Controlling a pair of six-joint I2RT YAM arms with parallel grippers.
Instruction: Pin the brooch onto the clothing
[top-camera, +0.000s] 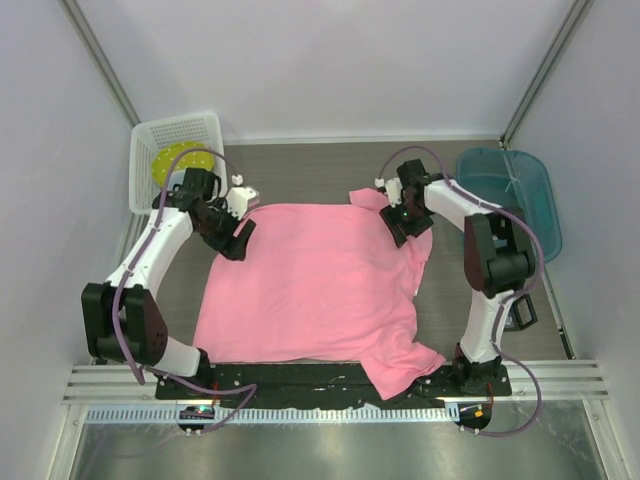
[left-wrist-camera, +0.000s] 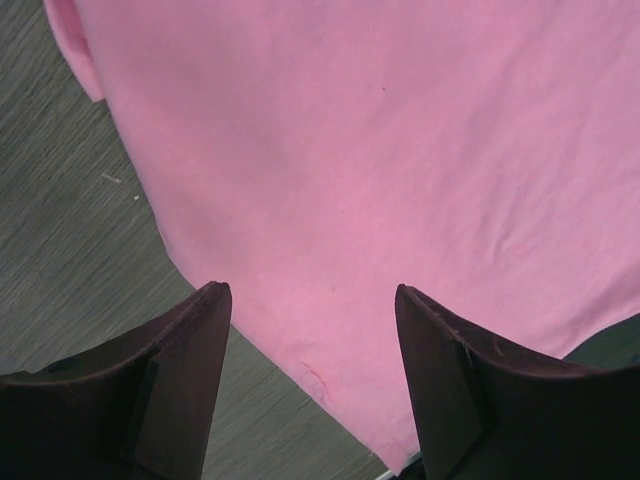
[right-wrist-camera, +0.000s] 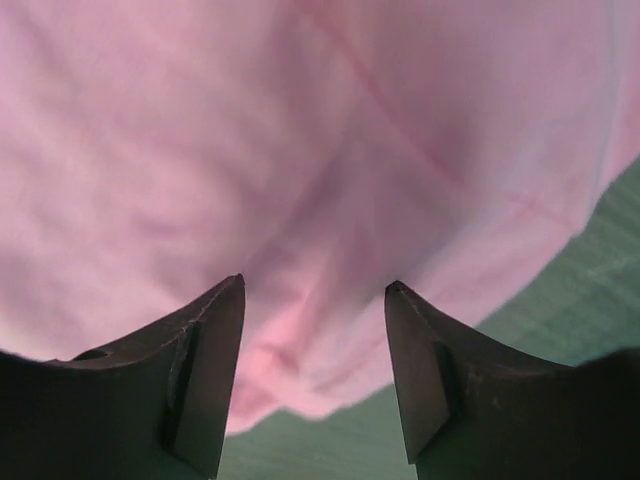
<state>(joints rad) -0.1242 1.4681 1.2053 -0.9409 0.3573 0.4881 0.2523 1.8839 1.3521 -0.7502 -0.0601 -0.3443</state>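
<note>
Table (top-camera: 330, 165): grey, fine wood-grain streaks, boxed in by plain white walls (top-camera: 320, 60) w/ metal posts in the far corners. Ribbed aluminium rail (top-camera: 560, 385) runs along the near edge, w/ a black base plate (top-camera: 300, 378) under the arm bases.

Containers: white lattice basket (top-camera: 150, 135) at far left, a yellow round item (top-camera: 178, 160) inside. Teal see-through bin (top-camera: 545, 205) at far right, rounded corners; contents can't be made out.

Shirt (top-camera: 310, 280): pink, lies spread flat mid-table betw. the two arms, by far the biggest thing there. Near hem reaches the base plate; one sleeve flops over it at near right. Far-right part is bunched and folded. Cloth is a smooth matte knit w/ shallow creases; a stitched seam shows in the right wrist view.

Brooch: too small to make out in any view.

Left gripper (left-wrist-camera: 312, 292): fingers spread wide, nothing betw. them, at the shirt's far-left corner. One dark wedge-shaped finger is over bare table, the other over cloth, w/ the shirt edge running diagonally betw. them.

Right gripper (right-wrist-camera: 314, 284): also spread, holding nothing, over the rumpled far-right part of the shirt close to its edge. Can't tell if either gripper touches the cloth.
</note>
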